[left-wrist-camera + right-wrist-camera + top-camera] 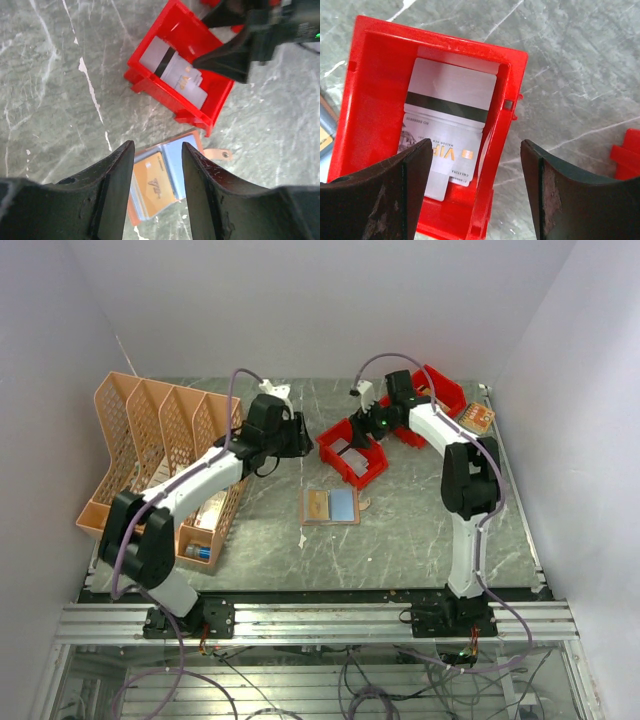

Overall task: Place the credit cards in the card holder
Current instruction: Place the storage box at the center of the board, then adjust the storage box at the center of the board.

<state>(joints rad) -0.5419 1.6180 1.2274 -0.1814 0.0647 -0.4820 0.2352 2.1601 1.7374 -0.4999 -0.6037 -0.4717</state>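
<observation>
Right tool gapes wide over the red bin, probably to pinch its side wall; left tool, parted and empty, overlooks the card holder.

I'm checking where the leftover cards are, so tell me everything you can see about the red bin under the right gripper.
The red bin is a glossy plastic open-topped rectangular tray with raised walls, sitting flat on the grey marbled table. Inside lie whitish-grey cards, one showing a dark stripe, another gold VIP lettering. The right gripper hangs open above it, apparently not touching.
</observation>
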